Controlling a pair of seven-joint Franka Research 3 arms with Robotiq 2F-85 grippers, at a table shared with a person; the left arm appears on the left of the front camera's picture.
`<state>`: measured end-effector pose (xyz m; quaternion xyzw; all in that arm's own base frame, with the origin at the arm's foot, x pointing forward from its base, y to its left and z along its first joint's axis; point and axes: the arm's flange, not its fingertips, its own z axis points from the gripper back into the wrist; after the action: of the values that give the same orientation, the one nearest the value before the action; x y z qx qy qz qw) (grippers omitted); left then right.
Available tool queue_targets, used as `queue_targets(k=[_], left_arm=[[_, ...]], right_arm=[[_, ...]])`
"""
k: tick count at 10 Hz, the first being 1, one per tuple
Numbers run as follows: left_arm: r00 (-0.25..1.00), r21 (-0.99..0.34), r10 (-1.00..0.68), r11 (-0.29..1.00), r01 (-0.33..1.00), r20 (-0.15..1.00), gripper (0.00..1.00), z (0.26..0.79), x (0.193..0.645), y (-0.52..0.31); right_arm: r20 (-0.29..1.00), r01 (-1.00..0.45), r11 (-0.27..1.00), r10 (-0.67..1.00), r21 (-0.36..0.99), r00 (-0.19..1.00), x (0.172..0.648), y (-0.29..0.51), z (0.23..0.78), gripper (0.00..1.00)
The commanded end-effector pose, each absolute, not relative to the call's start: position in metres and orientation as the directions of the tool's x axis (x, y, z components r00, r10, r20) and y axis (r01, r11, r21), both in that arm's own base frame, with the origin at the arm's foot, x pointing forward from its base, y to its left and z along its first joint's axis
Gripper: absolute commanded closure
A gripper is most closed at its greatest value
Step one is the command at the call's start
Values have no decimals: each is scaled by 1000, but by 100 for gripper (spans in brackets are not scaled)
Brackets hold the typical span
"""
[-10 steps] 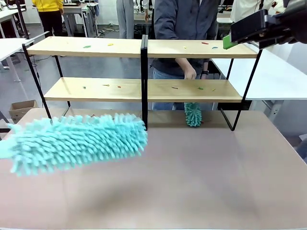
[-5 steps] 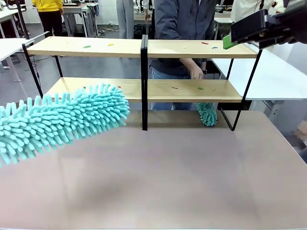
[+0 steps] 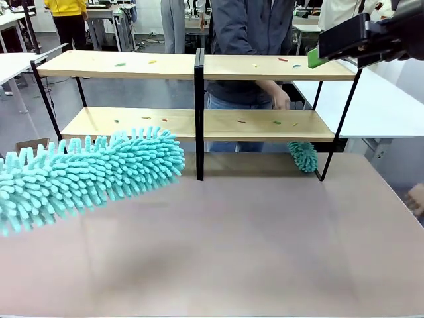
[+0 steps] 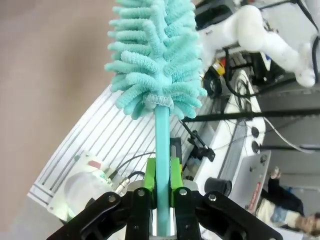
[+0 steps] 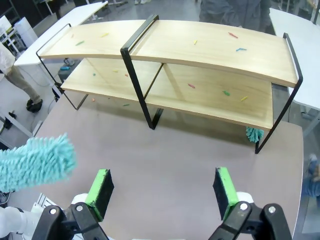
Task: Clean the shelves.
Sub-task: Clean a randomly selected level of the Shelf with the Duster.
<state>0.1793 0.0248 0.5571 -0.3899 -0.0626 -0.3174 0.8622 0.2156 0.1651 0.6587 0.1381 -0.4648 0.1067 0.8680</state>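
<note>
Shelves stand at the far edge of the table, coloured scraps on the boards. Left gripper clamped tight on teal duster handle, its head hanging before the lower left board; right gripper spread wide, empty.

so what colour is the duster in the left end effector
Turquoise; the duster shows best in front view.

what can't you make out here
- Front view: large teal fluffy duster runs off the left edge, handle cut off.
- Front view: small teal duster behind; lower board of the light wooden black-framed shelves hides its top.
- Coloured specks on the boards: too small to identify.
</note>
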Motion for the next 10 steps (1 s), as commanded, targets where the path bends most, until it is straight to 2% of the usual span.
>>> queue_targets(k=[1,3,4,5,6,8,9,10], left_arm=[[877,-613,-385,630,477,288,87,567,209,-21],[875,-543,-406,688,482,262,87,570,231,-77],[899,-555,-381,710,434,217,87,568,246,-90],[872,-568,-471,685,457,134,87,566,257,-98],[877,-545,-403,688,479,262,87,563,230,-80],[877,-545,-403,688,479,262,87,563,230,-80],[877,-548,-428,690,474,218,87,559,244,-98],[906,-503,-352,753,424,236,87,555,245,-122]], right_arm=[[834,-307,942,57,138,549,216,165,659,0],[834,-307,942,57,138,549,216,165,659,0],[834,-307,942,57,138,549,216,165,659,0],[834,-307,942,57,138,549,216,165,659,0],[834,-307,942,57,138,549,216,165,659,0],[834,-307,942,57,138,549,216,165,659,0],[834,-307,942,57,138,549,216,165,659,0],[834,-307,942,57,138,549,216,165,659,0]])
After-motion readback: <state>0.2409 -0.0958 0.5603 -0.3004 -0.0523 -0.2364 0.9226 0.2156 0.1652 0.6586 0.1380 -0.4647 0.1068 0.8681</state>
